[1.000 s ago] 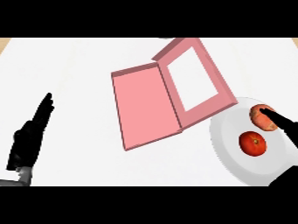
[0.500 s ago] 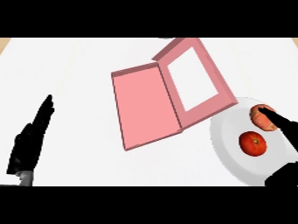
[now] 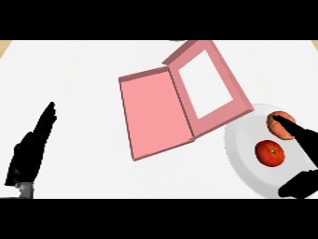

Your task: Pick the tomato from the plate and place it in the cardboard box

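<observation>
- Biggest thing here is the white counter top, with a strip of light wood showing at its far corners.
- Sitting mid-counter is the pink cardboard box, opened up flat: the tray half shows a pink inside, and its pink lid with a white window is folded out to the right of it. I'll use this box as the landmark for everything else.
- Just right of the box and a bit nearer the robot is the round white plate; the box's near right corner looks like it overlaps or touches the plate's rim, can't say which.
- The left hand is well left of the box, near the lower edge, fingers straight and held together pointing up, holding nothing, just parked there.
- The right hand is over the plate's right side, to the right of the box, fingers stretched out straight, fingertip touching a pale reddish round item at the plate's far edge. Thumb is down by the plate's near rim.
- The round red tomato is on the plate, right of the box, just left of the right hand and not grasped.
</observation>
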You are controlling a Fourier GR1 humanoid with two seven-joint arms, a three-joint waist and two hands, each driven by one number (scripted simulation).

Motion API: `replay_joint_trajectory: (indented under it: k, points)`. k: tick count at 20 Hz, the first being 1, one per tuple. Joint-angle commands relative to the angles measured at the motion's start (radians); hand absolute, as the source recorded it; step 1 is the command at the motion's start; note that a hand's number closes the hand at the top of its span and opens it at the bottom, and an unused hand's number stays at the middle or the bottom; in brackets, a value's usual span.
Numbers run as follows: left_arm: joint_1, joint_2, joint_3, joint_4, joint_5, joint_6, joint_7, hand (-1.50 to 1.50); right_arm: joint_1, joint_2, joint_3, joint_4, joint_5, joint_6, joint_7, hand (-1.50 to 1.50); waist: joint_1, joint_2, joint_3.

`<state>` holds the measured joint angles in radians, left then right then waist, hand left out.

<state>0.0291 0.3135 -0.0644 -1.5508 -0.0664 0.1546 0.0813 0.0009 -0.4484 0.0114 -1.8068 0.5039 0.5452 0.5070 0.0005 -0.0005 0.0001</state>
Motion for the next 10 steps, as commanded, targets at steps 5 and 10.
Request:
replay_joint_trajectory:
  k: [5, 10]
  points:
    - [0.010, -0.052, 0.008, -0.044, -0.063, -0.010, 0.031, 0.00, -0.044, 0.080, 0.048, 0.125, 0.135, -0.044, -0.071, -1.50, 0.003, 0.000, 0.000]
    - [-0.030, -0.071, 0.049, -0.013, -0.070, -0.046, 0.049, 0.00, -0.019, 0.092, 0.017, 0.070, 0.122, 0.047, -0.052, -1.50, -0.001, 0.000, 0.000]
